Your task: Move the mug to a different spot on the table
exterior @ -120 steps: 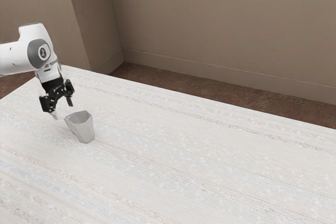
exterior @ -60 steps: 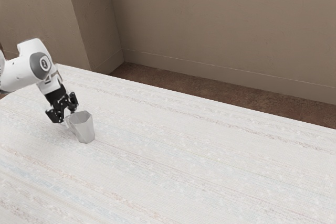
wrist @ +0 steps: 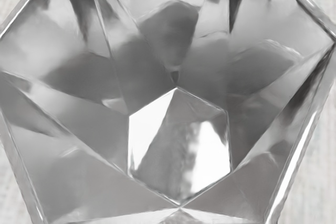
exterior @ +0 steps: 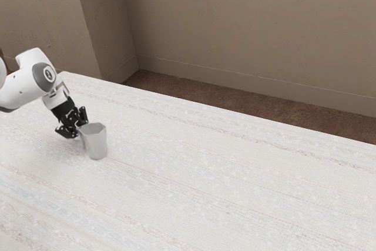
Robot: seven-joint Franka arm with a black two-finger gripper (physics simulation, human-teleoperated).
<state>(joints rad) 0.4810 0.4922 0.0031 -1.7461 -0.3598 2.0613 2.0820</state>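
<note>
While the mug (exterior: pixel 94 141) stands upright on the table (exterior: pixel 235 180), over toward the exterior view's left with its base flat on the pale top, I judge the task barely begun. Nothing shows it lifted or set down anywhere new.

My gripper (exterior: pixel 75 129) is low at the mug's rim, on the side facing the exterior view's left, touching it or very nearly so. The arm (exterior: pixel 26 80) leans in above it from the left edge. Whether the gripper has closed on the mug's wall or merely sits against it I cannot tell, because the black hand and the grey rim overlap from the side camera.

The wrist view looks straight down into the mug (wrist: pixel 178 145). I can see its faceted inner walls, the pale angular bottom in the middle, and slivers of table (wrist: pixel 326 182) past the rim. That tells me the hand is right over the opening, lined up well enough for a hold on the rim.

As I read it, the approach is done and the grasp is the step in hand, though unconfirmed. What's left is to secure the hold, raise the mug off the top, carry it to another patch, set it down upright and let go. The wide stretch toward the exterior view's right looks the obvious place. A rim hold on a smooth faceted wall could slip or tip the mug, so I'd want the lift slow.
</note>
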